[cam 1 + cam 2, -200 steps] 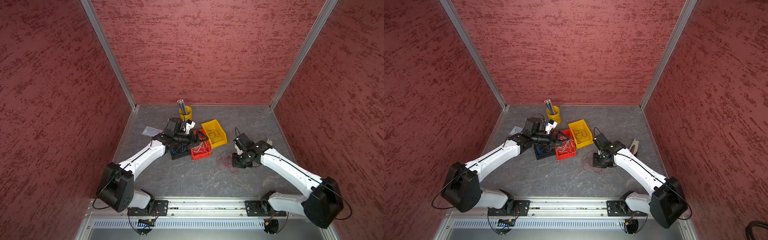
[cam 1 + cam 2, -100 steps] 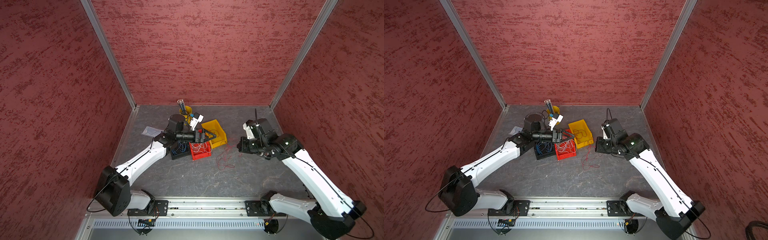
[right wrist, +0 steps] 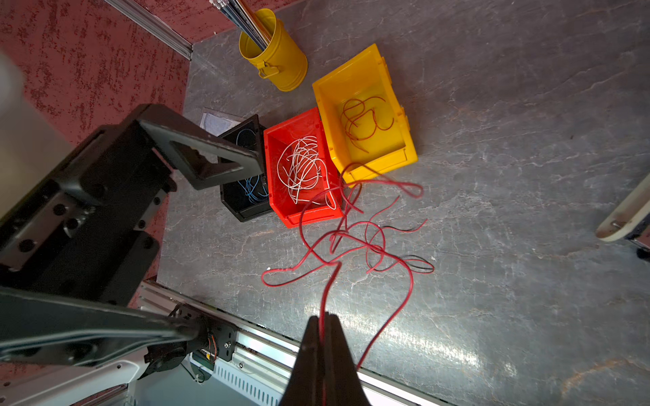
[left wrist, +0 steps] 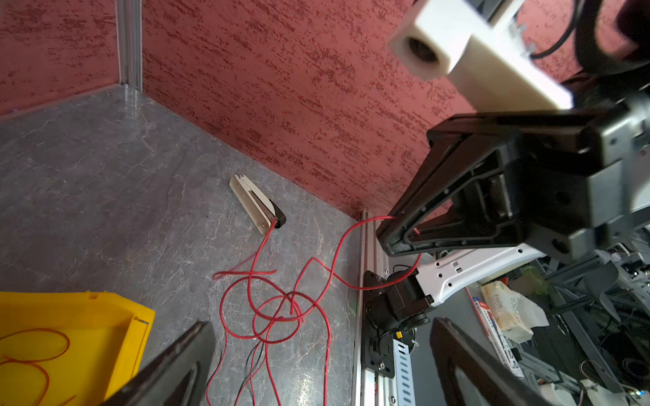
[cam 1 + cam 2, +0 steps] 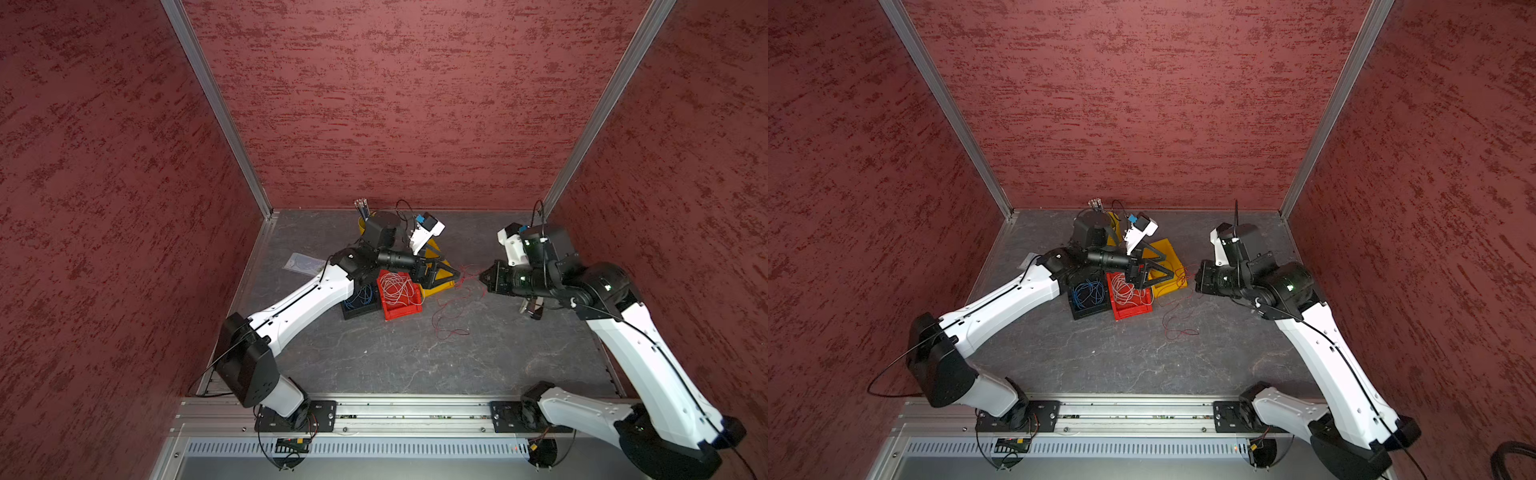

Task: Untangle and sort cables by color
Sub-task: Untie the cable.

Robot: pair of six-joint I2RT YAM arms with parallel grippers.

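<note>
Right tool (image 3: 325,318) is found pressed together, clamped on one red cable (image 3: 330,281). The strand's tangle is trailed over the table (image 3: 510,123), just beside the yellow bin (image 3: 383,165). Left tool (image 4: 322,321) is observed with its jaws wide apart. White cables (image 3: 302,168) are lodged in the red bin (image 3: 309,218), and blue cables (image 3: 251,186) in the black bin (image 3: 246,211).

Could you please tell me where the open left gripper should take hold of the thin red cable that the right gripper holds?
Probably the single free stretch of the thin red cable just below the shut right gripper, above its tangle. It hangs alone there, so the left gripper can come sideways, straddling it.
</note>
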